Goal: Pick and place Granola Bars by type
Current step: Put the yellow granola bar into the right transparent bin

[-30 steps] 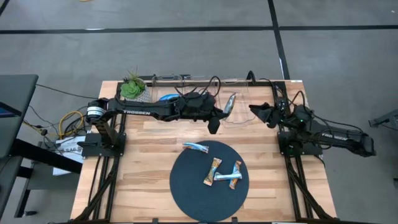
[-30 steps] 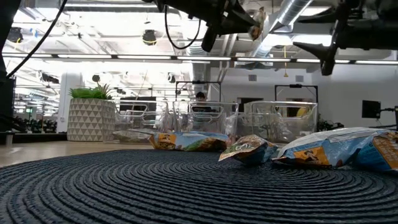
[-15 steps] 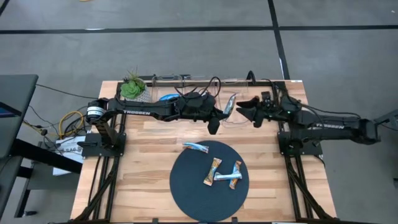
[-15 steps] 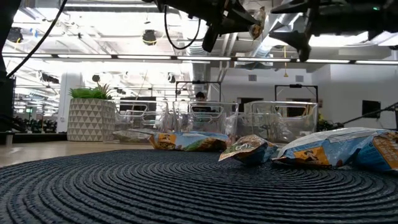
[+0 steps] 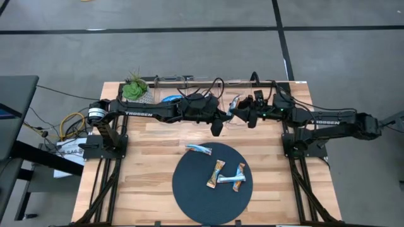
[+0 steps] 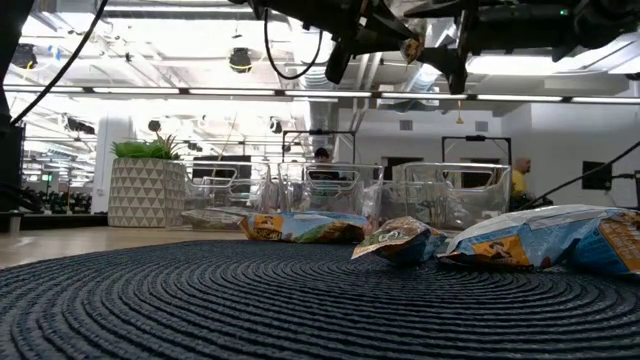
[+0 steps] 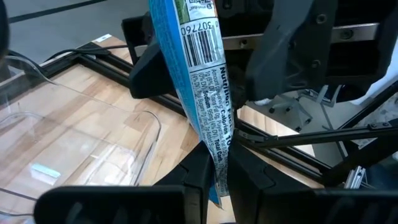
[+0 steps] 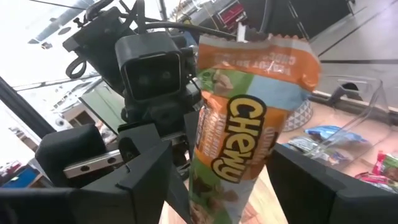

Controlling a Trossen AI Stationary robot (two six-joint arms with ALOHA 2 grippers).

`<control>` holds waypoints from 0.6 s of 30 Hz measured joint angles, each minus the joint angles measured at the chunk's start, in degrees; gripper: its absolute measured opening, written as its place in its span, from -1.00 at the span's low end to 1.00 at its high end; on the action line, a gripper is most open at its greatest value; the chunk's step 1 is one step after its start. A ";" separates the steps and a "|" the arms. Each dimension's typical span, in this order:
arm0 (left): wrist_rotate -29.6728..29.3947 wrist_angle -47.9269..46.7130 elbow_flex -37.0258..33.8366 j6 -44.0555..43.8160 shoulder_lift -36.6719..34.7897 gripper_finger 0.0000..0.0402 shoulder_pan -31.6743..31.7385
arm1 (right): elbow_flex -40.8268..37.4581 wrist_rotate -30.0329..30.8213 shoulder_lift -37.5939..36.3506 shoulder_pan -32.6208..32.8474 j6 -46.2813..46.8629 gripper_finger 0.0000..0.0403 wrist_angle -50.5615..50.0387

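My left gripper (image 5: 225, 115) hangs in the air over the clear bins at the table's far side, shut on an orange-and-blue granola bar (image 5: 235, 104). My right gripper (image 5: 245, 113) is open. Its two fingers (image 8: 146, 180) stand on either side of that bar (image 8: 245, 140) without touching it. Four more bars lie flat on the dark round mat (image 5: 189, 195): two blue ones and two orange ones. In the low view they show as wrappers (image 6: 300, 227), (image 6: 400, 240), (image 6: 540, 240). My left gripper pinches the bar by one end (image 7: 219, 165) between its two fingers, which come from the table's left. The rest of the bar (image 7: 202, 56) sticks out past the fingertips toward the right arm. It is lifted clear above a clear bin.
Clear plastic bins (image 5: 249, 94) line the far edge, one with blue wrappers (image 5: 170, 98) in it. A potted plant (image 5: 134, 88) stands at the far left corner. Bare wood (image 5: 145, 164) lies left of the mat. A person (image 6: 519, 180) shows in the room behind.
My right arm has reached from the table's right side toward the left, up to the bar held by my left gripper. Its open fingers now stand on either side of the bar. The left gripper and the bar have kept still.
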 joint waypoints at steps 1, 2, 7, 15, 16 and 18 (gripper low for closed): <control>0.00 -0.01 0.00 0.00 0.00 -0.83 -0.01 | 0.00 0.00 -0.02 0.00 0.00 0.19 -0.07; 0.00 -0.02 0.00 0.00 0.00 -0.83 0.00 | 0.00 0.00 -0.04 0.00 0.00 0.15 0.03; 0.00 -0.17 0.00 0.03 0.00 -0.83 -0.02 | 0.00 0.39 -0.13 0.00 -0.07 -0.14 0.02; -0.13 -0.89 0.00 0.03 0.00 -0.83 -0.02 | 0.00 0.42 -0.13 0.00 -0.97 -0.62 0.01; -0.13 -0.96 0.00 0.03 0.00 -0.83 -0.02 | 0.00 0.42 -0.13 0.00 -0.99 -0.65 0.01; -0.22 -1.24 0.00 0.03 0.00 -0.83 -0.02 | 0.00 0.39 -0.13 0.00 -1.31 -0.71 -0.04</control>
